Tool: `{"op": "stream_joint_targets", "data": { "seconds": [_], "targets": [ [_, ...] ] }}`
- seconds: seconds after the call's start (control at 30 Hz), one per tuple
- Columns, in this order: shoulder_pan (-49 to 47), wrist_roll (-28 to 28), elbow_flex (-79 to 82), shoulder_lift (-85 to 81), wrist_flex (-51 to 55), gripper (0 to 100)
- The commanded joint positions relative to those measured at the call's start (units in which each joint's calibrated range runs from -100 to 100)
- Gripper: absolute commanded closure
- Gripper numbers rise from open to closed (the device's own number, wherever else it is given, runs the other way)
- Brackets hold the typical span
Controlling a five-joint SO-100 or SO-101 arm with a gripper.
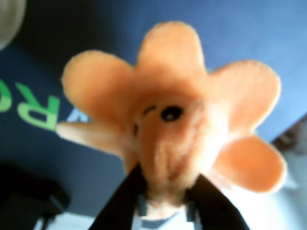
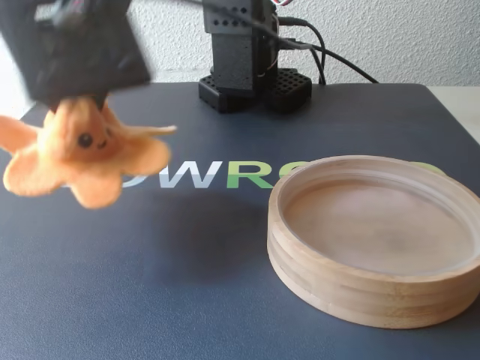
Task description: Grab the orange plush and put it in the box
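Note:
The orange plush [image 2: 79,154] is a small octopus toy with dot eyes and a smile. It hangs in the air at the left of the fixed view, above the dark mat, tentacles spread downward. My black gripper [image 2: 75,101] is shut on its head from above. In the wrist view the plush [image 1: 177,110] fills the middle, and the gripper [image 1: 165,203] pinches the head between two black fingers [image 1: 120,206] at the bottom edge. The box [image 2: 375,300], a round shallow light-wood tray, stands empty at the right of the fixed view, well apart from the plush.
A dark blue mat [image 2: 187,262] with white and green letters [image 2: 225,174] covers the table. The arm's black base [image 2: 247,67] with cables stands at the back centre against a white wall.

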Motion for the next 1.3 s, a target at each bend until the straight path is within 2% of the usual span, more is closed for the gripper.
{"op": "stream_joint_targets", "data": {
  "seconds": [0.0,0.13,0.47,0.63,0.9,1.0,1.27],
  "targets": [
    [-5.0,0.1,-3.8,-7.6,1.0,99],
    [-13.3,-1.2,-3.7,-12.2,1.0,99],
    [-33.0,-16.1,-3.6,-14.2,0.8,99],
    [-37.7,-20.6,-3.6,-14.1,0.2,99],
    [-35.9,-20.1,-3.1,-14.1,0.8,99],
    [-33.2,-16.9,-0.2,-14.2,0.1,99],
    [-31.9,-16.6,10.1,-14.8,-3.3,99]
  ]
}}
